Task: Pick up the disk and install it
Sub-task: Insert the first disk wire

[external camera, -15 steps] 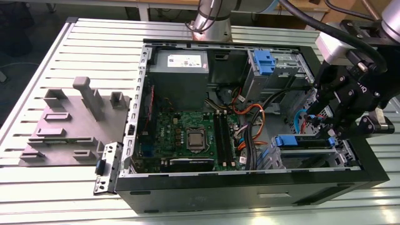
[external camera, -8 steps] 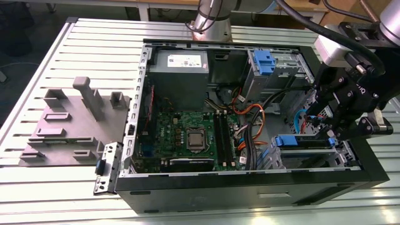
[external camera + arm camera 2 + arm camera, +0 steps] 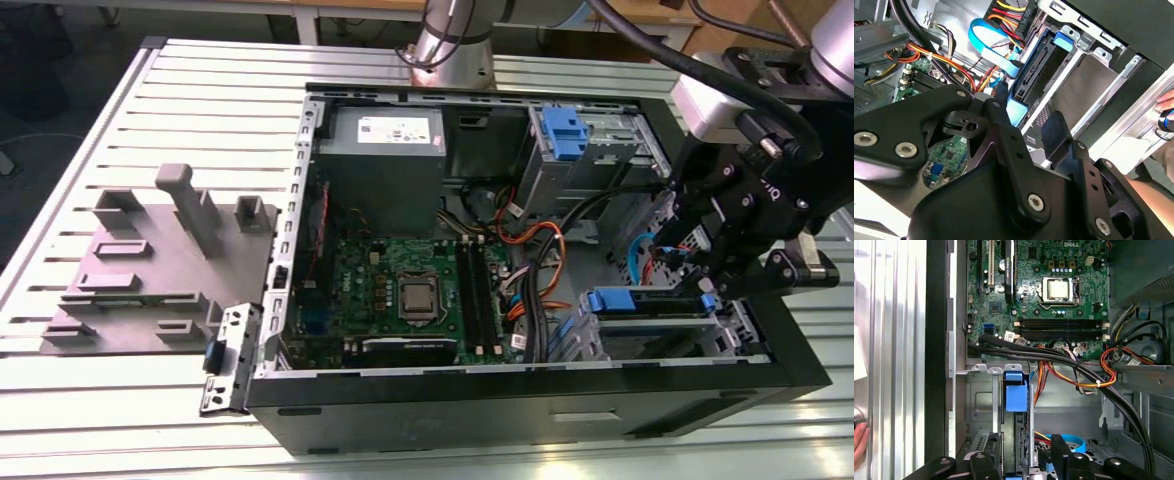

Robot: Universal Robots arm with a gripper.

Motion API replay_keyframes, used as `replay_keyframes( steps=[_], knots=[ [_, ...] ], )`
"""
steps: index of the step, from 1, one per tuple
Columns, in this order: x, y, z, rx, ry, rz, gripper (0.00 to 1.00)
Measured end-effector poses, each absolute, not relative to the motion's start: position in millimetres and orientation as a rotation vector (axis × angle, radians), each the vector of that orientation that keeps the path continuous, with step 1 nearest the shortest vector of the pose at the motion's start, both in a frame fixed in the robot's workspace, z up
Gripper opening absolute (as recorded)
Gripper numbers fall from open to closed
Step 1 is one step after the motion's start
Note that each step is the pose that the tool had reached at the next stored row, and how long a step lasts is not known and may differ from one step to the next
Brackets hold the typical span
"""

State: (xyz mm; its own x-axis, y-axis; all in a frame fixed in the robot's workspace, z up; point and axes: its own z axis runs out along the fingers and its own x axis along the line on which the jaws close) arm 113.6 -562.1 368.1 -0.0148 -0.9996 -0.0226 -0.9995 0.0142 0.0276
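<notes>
1. At the exterior view's left, a grey fixture plate (image 3: 134, 290) with upright blocks lies on the slatted table (image 3: 80, 420), just beside the open computer case (image 3: 534, 405)
2. Inside the case, the power supply (image 3: 380, 150) and the motherboard (image 3: 354, 270) with its bare processor (image 3: 416, 297) fill the middle
3. Further right, the disk (image 3: 654, 308) (image 3: 1015, 390) (image 3: 1041, 65) sits on edge in the drive cage (image 3: 741, 335), blue rails along its sides
4. At the far right, the gripper (image 3: 701, 280) (image 3: 1029, 107) (image 3: 1021, 450) hangs over the disk; in both wrist views its fingers stand apart, one either side of the disk's end, and I cannot tell whether they touch it
</notes>
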Motion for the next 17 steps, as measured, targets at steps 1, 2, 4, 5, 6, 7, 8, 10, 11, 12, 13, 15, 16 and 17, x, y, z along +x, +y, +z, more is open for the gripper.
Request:
replay_keyframes(
  steps=[1, 2, 4, 5, 6, 7, 8, 10, 11, 12, 13, 15, 16, 17],
  knots=[
    [114, -562, 368, 2.203, -2.235, -0.056, 0.54],
    [115, -562, 368, 2.203, -2.235, -0.056, 0.54],
    [118, -562, 367, 2.203, -2.235, -0.056, 0.54],
    [119, -561, 367, 2.203, -2.235, -0.056, 0.54],
    [121, -561, 366, 2.203, -2.235, -0.056, 0.54],
    [123, -561, 365, 2.202, -2.234, -0.055, 0.54],
    [124, -560, 364, 2.202, -2.234, -0.054, 0.54],
    [125, -559, 361, 2.201, -2.234, -0.053, 0.54],
    [125, -558, 359, 2.201, -2.234, -0.053, 0.54],
    [125, -558, 358, 2.201, -2.234, -0.053, 0.54],
    [126, -557, 357, 2.201, -2.234, -0.053, 0.54],
    [126, -557, 356, 2.201, -2.233, -0.053, 0.54],
    [127, -557, 355, 2.201, -2.233, -0.052, 0.54],
    [127, -557, 355, 2.201, -2.233, -0.052, 0.54]
  ],
)
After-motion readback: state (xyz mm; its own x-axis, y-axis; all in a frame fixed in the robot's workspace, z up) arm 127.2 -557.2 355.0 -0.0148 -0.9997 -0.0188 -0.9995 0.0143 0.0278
